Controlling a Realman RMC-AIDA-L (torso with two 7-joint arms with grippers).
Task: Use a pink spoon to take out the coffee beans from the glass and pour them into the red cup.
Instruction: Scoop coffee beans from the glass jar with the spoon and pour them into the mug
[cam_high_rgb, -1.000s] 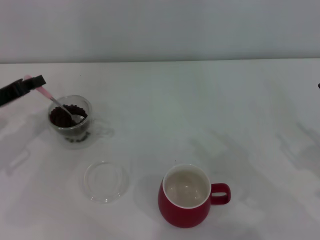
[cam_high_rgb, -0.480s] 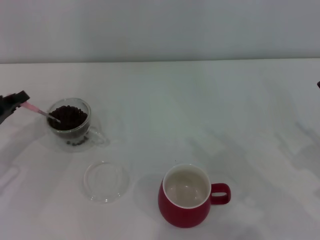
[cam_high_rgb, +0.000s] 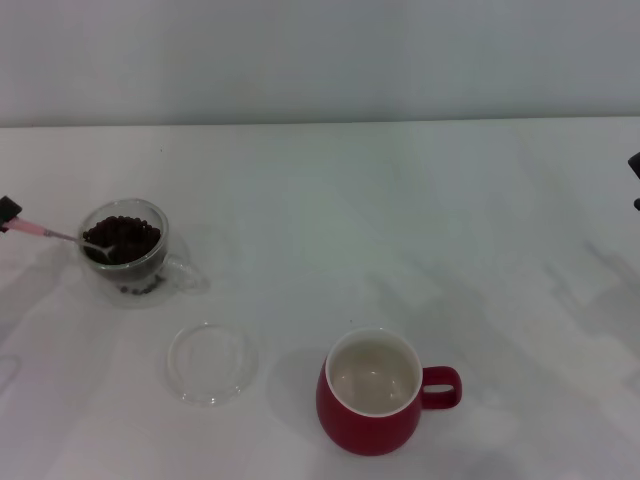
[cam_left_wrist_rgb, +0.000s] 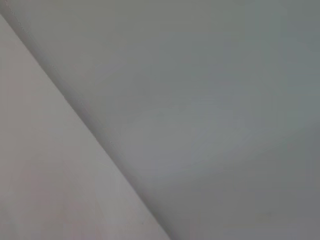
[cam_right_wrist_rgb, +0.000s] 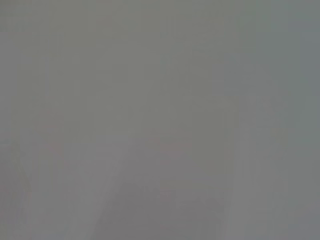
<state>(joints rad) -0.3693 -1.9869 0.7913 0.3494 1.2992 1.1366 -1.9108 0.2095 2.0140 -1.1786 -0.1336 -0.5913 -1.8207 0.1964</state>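
Left hand (cam_high_rgb: 8, 212) sits at the far left edge of the head view, only a dark tip showing. The pink spoon's (cam_high_rgb: 62, 236) handle end meets that tip, so it looks clamped on the spoon, tho the fingers themselves are mostly out of frame. Spoon runs from the hand toward the glass (cam_high_rgb: 124, 254), metal bowl over the near-left rim & resting on or just in the coffee beans (cam_high_rgb: 125, 240). Can't tell whether any beans are in the bowl.

Glass stands upright on the white counter (cam_high_rgb: 400, 220) at left, still well filled w/ beans. A shallow clear glass dish (cam_high_rgb: 211, 361) lies on the counter in front of it, between glass & red cup (cam_high_rgb: 375, 392), apart from both. Red cup is upright near the front centre, handle to the robot's right, cream inside showing no beans.

Right hand (cam_high_rgb: 634, 180) is just a dark sliver at the right edge, parked well apart; can't tell its state. Wrist views show only blank grey surfaces.

Progress, as I judge it: early. Spoon is gripped & at the beans, scooping stage. No transfer visible yet. Left to do: lift a load clear of the rim, carry it level across to the red cup, tip it in.
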